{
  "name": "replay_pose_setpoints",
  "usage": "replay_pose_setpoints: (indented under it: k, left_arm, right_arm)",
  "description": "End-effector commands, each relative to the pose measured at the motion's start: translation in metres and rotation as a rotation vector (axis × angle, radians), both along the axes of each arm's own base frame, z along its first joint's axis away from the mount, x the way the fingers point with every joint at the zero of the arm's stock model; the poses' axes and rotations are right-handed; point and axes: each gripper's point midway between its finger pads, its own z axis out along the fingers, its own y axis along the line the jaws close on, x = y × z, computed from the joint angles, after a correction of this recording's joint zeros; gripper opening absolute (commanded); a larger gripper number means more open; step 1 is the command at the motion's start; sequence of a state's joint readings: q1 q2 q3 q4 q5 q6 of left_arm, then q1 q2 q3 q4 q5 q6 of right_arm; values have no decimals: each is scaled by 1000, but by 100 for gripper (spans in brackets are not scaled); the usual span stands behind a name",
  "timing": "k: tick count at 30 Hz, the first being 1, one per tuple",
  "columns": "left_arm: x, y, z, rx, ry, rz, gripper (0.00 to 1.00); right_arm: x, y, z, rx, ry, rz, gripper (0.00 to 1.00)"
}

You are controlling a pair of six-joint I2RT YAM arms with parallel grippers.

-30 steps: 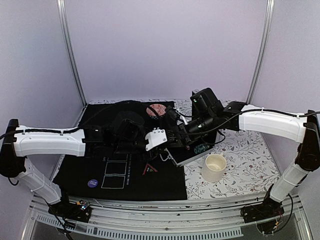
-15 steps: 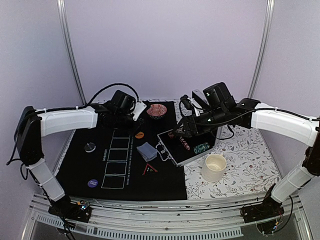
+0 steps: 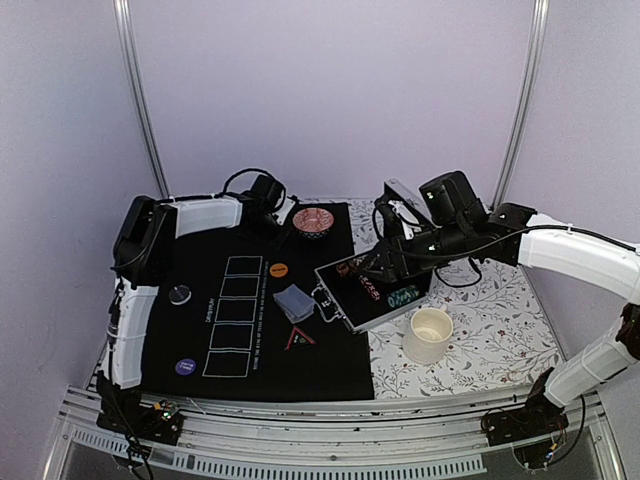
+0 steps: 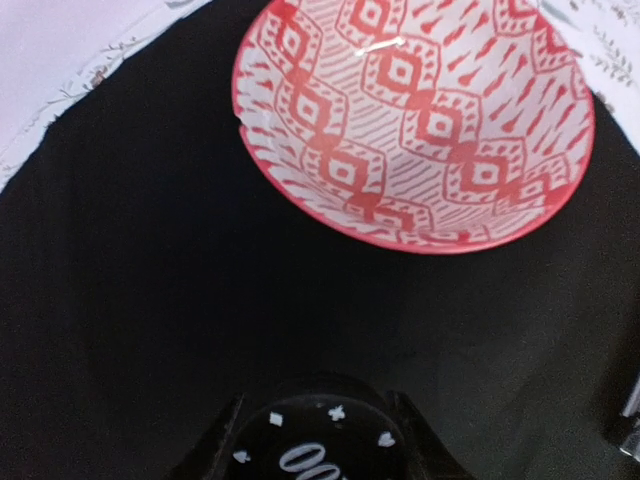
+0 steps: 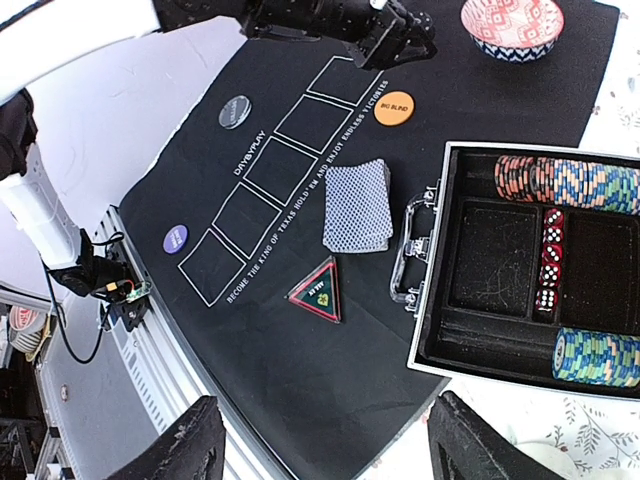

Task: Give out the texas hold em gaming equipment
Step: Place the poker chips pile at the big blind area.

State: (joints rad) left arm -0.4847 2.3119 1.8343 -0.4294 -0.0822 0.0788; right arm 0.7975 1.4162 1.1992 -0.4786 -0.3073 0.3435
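The left gripper (image 4: 322, 425) pinches a black disc (image 4: 320, 455) printed with white suits, at nine o'clock of the red patterned bowl (image 4: 420, 120); the right gripper (image 5: 330, 415) hangs above the open case (image 5: 428, 300), fingers spread wide and empty. From above, the card deck (image 5: 357, 205) lies mid-mat on black felt (image 5: 250, 340) over a floral cloth (image 3: 490, 310). The orange disc (image 5: 394, 107) sits at twelve, the red triangle marker (image 5: 318, 290) at six, the purple disc (image 5: 174, 239) at eight, and the foam-lined case at three, holding striped chips (image 5: 560, 180) and red dice (image 5: 550, 262).

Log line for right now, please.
left gripper shut on black round disc near red patterned bowl | right gripper open above open metal chip case | grey-blue card deck, red triangle marker on black mat
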Motion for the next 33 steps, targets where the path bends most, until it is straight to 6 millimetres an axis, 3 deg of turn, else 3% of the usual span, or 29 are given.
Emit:
replay_pose_setpoints:
  k: [1, 7, 12, 21, 33]
  left_arm:
    - [10, -2, -13, 29, 35, -9, 0]
    - [6, 5, -49, 46, 127, -2, 0]
    - [1, 18, -57, 53, 157, 22, 0]
    - [-1, 24, -72, 68, 181, 11, 37]
    - [-6, 38, -83, 128, 202, 37, 55]
  right_arm:
    - [0, -5, -6, -21, 10, -14, 71]
    - [0, -5, -5, -25, 6, -14, 71]
    - [-1, -5, -5, -22, 10, -11, 71]
    - [-2, -3, -5, -20, 16, 1, 71]
    - [-3, -11, 1, -35, -11, -14, 71]
